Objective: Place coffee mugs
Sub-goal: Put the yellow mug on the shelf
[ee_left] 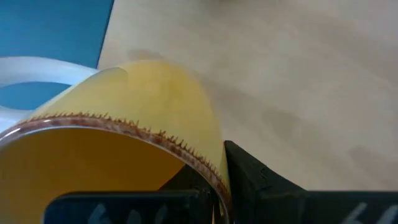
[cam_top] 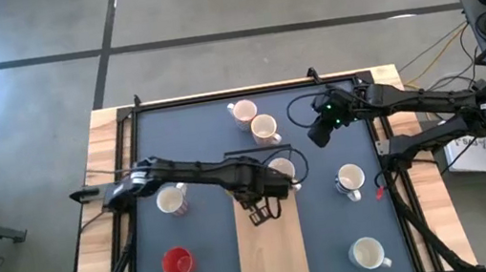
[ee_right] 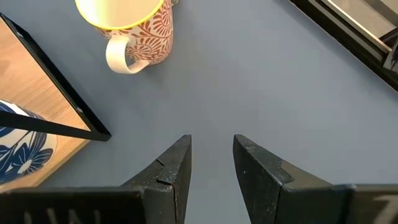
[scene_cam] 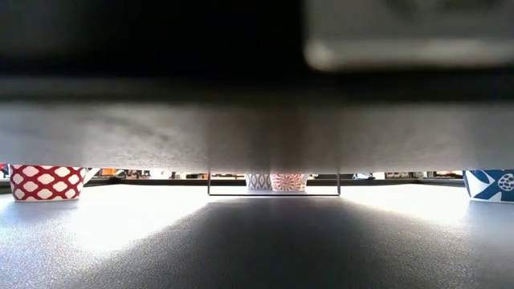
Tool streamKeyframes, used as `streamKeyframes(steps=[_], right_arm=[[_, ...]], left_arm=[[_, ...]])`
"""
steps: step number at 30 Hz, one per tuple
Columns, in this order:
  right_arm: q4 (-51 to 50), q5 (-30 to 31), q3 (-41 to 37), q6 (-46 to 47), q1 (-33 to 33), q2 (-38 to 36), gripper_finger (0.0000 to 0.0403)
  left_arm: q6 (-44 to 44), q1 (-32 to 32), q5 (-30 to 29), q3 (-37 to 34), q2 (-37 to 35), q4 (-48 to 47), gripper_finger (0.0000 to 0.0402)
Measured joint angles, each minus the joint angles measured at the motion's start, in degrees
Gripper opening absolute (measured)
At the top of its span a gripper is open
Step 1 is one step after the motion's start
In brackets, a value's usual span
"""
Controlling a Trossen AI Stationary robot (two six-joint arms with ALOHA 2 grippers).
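Observation:
My left gripper reaches over the wooden strip in the middle of the table and is shut on a coffee mug with a yellow inside and a white handle. My right gripper is open and hovers over bare mat, right of the two far mugs. A blue-flowered mug shows at the strip's far right corner; I cannot tell whether it is the held one. Other mugs stand upright on the mat: a red one and white ones. My left gripper holds the mug by its rim, on the side away from the handle. One finger is outside the wall and the other is inside the cup. The fingers come from above. The mug is over the wooden strip; whether its base rests there is hidden.
A thin black frame borders the far end of the wooden strip. A red-patterned mug stands just ahead of my right gripper. In the low view, patterned mugs stand at the left, middle and right. Free mat lies between the mugs.

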Motion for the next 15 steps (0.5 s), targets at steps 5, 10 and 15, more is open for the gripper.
streamKeyframes(steps=[5, 10, 15], right_arm=[[0.2, 0.0, 0.0, 0.0, 0.0, 0.0, 0.0107], [0.2, 0.0, 0.0, 0.0, 0.0, 0.0, 0.0107], [0.2, 0.0, 0.0, 0.0, 0.0, 0.0, 0.0107]], left_arm=[[2.5, 0.7, 1.0, 3.9, 2.8, 0.9, 0.0008], [2.5, 1.7, 1.0, 3.8, 3.7, 0.3, 0.0008], [2.5, 3.0, 0.8, 2.6, 3.7, 0.2, 0.0008]])
